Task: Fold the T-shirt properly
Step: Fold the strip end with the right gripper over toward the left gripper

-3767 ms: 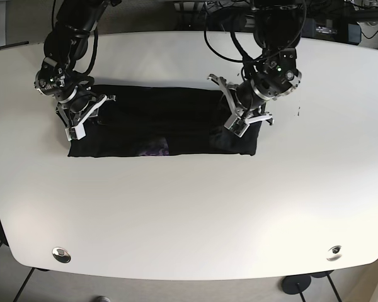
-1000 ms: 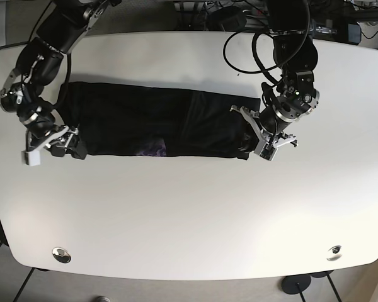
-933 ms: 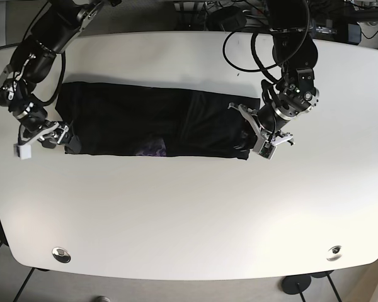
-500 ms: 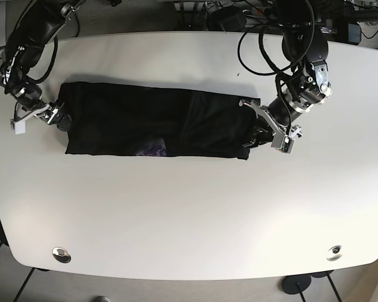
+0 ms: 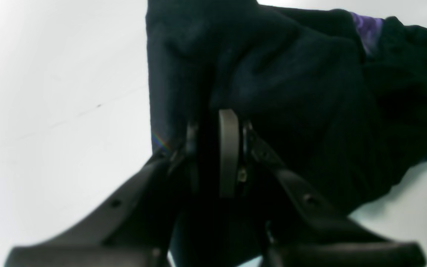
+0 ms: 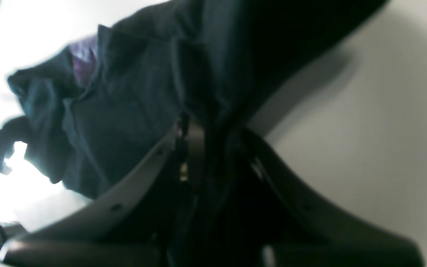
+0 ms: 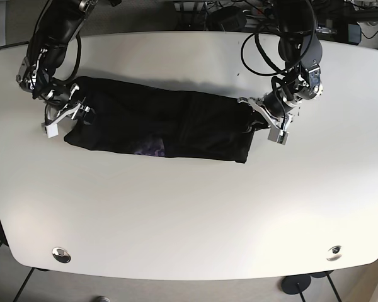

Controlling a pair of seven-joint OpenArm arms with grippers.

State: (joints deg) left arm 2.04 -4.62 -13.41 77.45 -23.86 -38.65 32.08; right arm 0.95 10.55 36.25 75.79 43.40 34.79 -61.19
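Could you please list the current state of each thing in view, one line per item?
T-shirt: folded into a long dark band lying flat on the table, held at both ends.
Left gripper: shut on the T-shirt's end, cloth between its fingers.
Right gripper: shut on the T-shirt's other end.
Table: white, bearing the shirt.

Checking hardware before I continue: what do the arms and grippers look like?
Both arms are black, jointed, with loose black cables looping along them. The left gripper and right gripper have black fingers on pale grey brackets; a silver wrist ring sits behind each.
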